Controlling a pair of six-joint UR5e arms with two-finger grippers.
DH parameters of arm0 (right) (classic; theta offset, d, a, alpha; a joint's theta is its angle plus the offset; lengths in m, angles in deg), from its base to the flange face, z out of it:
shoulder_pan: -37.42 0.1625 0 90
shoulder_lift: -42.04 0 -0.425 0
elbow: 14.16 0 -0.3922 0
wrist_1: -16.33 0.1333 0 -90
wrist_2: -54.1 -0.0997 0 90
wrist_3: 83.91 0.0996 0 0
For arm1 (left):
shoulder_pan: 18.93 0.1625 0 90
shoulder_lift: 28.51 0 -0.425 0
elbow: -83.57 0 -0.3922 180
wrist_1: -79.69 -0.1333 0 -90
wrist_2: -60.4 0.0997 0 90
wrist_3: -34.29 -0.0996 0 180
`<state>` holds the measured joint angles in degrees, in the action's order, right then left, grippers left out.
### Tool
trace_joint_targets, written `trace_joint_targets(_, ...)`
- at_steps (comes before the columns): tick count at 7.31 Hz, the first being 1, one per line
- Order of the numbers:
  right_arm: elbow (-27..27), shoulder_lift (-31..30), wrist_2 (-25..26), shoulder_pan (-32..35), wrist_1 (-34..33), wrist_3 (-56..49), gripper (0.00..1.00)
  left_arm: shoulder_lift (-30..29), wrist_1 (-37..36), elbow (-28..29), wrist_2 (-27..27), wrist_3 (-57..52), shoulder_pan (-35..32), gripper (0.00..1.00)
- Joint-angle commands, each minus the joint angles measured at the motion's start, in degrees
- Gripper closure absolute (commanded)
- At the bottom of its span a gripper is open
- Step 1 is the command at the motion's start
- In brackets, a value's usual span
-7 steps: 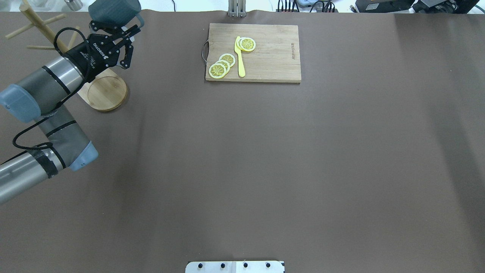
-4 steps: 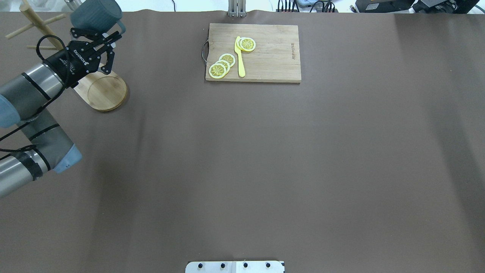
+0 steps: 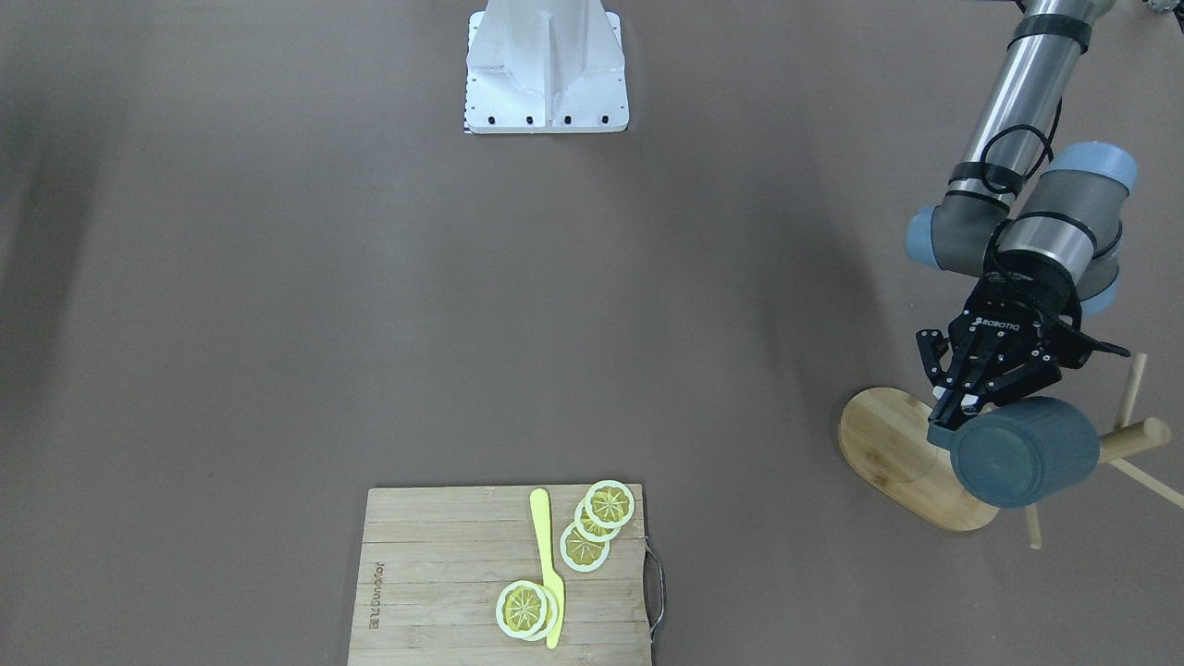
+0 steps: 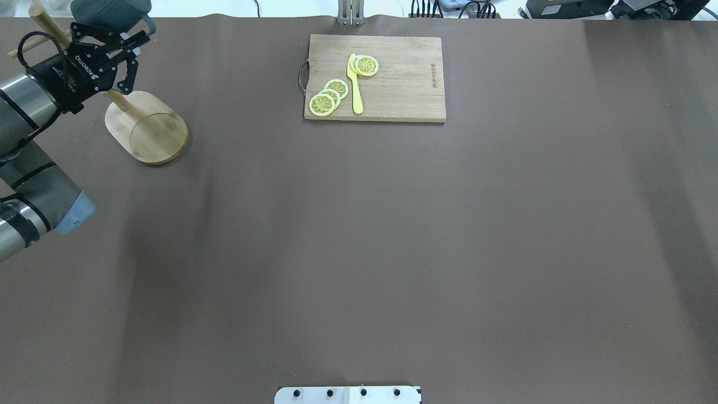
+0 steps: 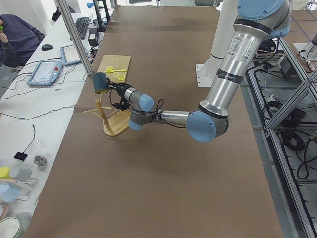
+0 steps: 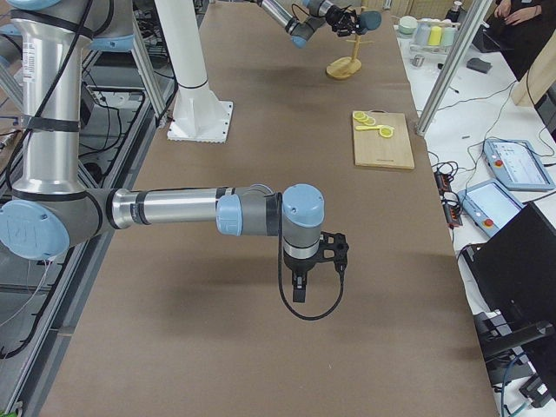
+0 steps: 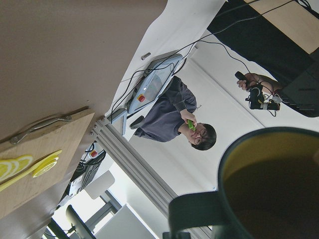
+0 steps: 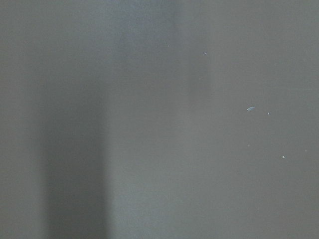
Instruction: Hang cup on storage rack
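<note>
The dark teal cup (image 3: pixel 1025 451) hangs in the air with my left gripper (image 3: pixel 967 412) shut on its handle. It is tipped on its side over the light bamboo storage rack (image 3: pixel 888 444), next to the rack's post and pegs (image 3: pixel 1133 435). In the overhead view the cup (image 4: pixel 109 11) sits at the far-left top edge, the left gripper (image 4: pixel 126 40) just below it and the rack's oval base (image 4: pixel 147 124) nearer me. In the left wrist view the cup's yellow inside (image 7: pixel 271 194) and its handle (image 7: pixel 194 211) show, with no peg through the handle. My right gripper (image 6: pixel 298 287) hovers over bare table; I cannot tell its state.
A wooden cutting board (image 4: pixel 392 90) with lemon slices (image 4: pixel 330 96) and a yellow knife (image 4: pixel 354 84) lies at the far middle of the table. The brown mat (image 4: pixel 359 252) covers the table. A person (image 7: pixel 174 119) sits beyond the table's far edge.
My left arm has carried the cup leftward and farther back, from right of the rack's post to over its pegs. The board has not moved.
</note>
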<state>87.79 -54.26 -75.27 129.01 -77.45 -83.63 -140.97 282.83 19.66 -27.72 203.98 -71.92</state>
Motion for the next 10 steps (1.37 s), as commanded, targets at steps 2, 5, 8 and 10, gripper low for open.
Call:
trace_joint_targets(2,0.00,0.15,0.00,0.00,0.00,0.07,0.00,-0.04,6.74,6.43,-0.03,0.03,0.08,1.00)
trace_joint_targets(5,0.00,0.24,0.00,0.00,0.00,0.07,0.00,-0.13,6.83,7.31,-0.03,0.03,0.08,1.00)
trace_joint_targets(8,-0.09,0.24,0.00,0.00,0.00,0.07,0.00,-0.13,6.83,7.40,-0.03,-0.05,0.25,1.00)
trace_joint_targets(10,-0.09,0.24,0.00,0.00,0.00,0.07,0.00,-0.13,6.83,7.58,0.06,-0.06,0.43,1.00)
